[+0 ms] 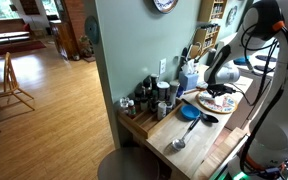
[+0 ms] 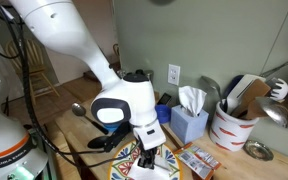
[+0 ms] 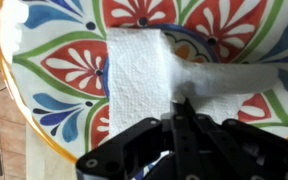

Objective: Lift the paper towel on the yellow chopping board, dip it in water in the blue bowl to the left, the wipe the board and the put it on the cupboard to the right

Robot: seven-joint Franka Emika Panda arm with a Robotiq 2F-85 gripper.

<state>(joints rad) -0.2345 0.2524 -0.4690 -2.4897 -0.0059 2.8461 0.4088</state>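
The paper towel [image 3: 139, 70] is a white sheet lying on the yellow chopping board, a round plate-like board with a colourful patterned face and a yellow rim. My gripper [image 3: 181, 104] is over the board, and its black fingers are shut, pinching a raised fold of the towel. In both exterior views the gripper [image 1: 222, 89] [image 2: 149, 152] points down onto the board [image 1: 214, 102] [image 2: 124, 166]. The blue bowl [image 1: 190, 113] sits just beside the board on the wooden counter. I cannot make out the cupboard for certain.
Dark jars [image 1: 149, 99] stand on the brown counter, and a steel spoon [image 1: 179, 141] lies near the bowl. A blue tissue box [image 2: 189, 122], a utensil crock [image 2: 230, 122] and a wall outlet [image 2: 174, 73] stand behind the board.
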